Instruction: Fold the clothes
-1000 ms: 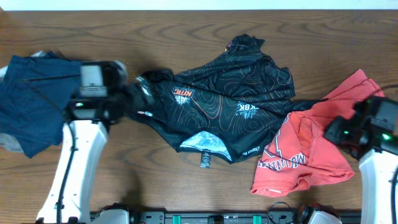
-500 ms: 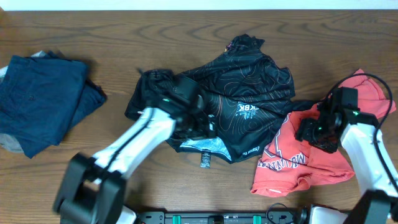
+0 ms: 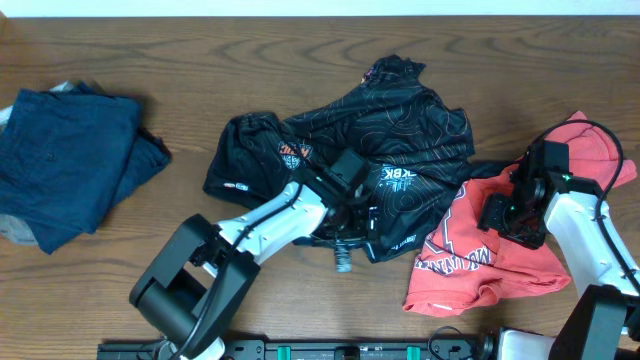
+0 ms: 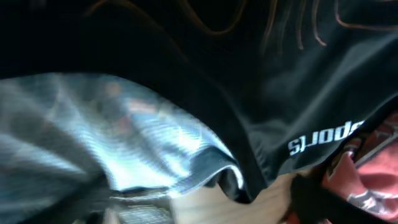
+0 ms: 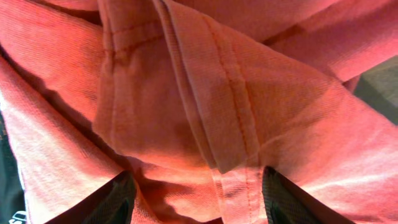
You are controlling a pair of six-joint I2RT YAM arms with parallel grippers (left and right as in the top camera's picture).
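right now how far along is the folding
Only the navy stack at far left looks done: the black shirt lies crumpled mid-table. In hand: the left hand is at its near hem, and the right hand is over the red shirt. Left: flattening the black shirt and making every fold.

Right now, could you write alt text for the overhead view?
A crumpled black sports shirt with orange wavy lines lies centrally, the left claw at its lower hem. The right claw is over a red T-shirt; a navy garment lies left.
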